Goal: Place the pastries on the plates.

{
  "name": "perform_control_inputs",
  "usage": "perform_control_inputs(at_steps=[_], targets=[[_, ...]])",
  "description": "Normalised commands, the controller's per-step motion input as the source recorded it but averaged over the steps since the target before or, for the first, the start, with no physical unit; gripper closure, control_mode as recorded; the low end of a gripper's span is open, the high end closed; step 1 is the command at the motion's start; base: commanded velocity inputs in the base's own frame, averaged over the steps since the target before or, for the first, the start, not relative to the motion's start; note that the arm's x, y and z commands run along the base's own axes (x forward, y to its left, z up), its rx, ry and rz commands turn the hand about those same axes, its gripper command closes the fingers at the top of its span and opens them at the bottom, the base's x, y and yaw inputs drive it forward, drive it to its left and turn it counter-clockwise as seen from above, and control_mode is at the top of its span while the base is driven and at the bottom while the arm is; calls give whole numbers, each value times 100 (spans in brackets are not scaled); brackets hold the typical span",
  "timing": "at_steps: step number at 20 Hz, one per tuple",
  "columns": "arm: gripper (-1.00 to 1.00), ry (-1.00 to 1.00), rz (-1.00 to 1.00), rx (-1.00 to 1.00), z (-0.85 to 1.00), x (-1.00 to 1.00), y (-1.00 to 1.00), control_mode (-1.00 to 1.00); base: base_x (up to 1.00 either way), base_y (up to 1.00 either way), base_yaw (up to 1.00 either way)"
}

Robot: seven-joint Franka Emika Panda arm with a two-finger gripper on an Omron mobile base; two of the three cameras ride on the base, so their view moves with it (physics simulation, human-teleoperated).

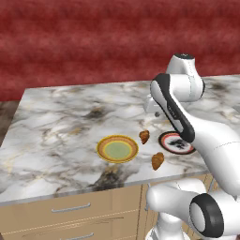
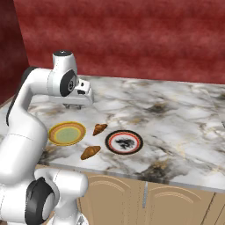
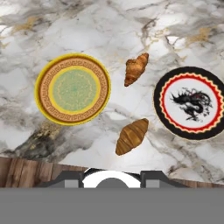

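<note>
Two golden-brown pastries lie on the marble counter between the plates. One pastry (image 1: pixel 144 136) (image 2: pixel 99 128) (image 3: pixel 136 68) is farther back. The other pastry (image 1: pixel 157 161) (image 2: pixel 90 152) (image 3: pixel 132 136) is near the front edge. The yellow-rimmed plate with a green centre (image 1: pixel 117 149) (image 2: pixel 67 133) (image 3: pixel 73 89) lies left of them, bare. The red-rimmed white plate with a black marking (image 1: pixel 174 143) (image 2: pixel 124 141) (image 3: pixel 191 103) lies to the right, bare, partly behind my arm in the left base view. My gripper (image 2: pixel 74 106) hangs high above the counter behind the yellow plate, open and holding nothing.
The marble counter (image 1: pixel 61 117) ends at a front edge just beyond the nearer pastry, with wooden drawers (image 1: pixel 70 208) and cabinet doors (image 2: pixel 176 204) below. A red wall (image 2: pixel 132 39) runs along the back. Open marble stretches to the back and the right.
</note>
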Motion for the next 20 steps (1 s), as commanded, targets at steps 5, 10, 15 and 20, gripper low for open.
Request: perform_control_inputs(at_steps=[5, 10, 15, 20], targets=[[-100, 0, 0, 0, -4, -17, -1, -100, 0, 0, 0], [-100, 0, 0, 0, -12, -30, -1, -100, 0, 0, 0], [-100, 0, -5, 0, -20, -21, -12, -100, 0, 0, 0], [-100, 4, -11, 0, -31, -5, -18, -100, 0, 0, 0]])
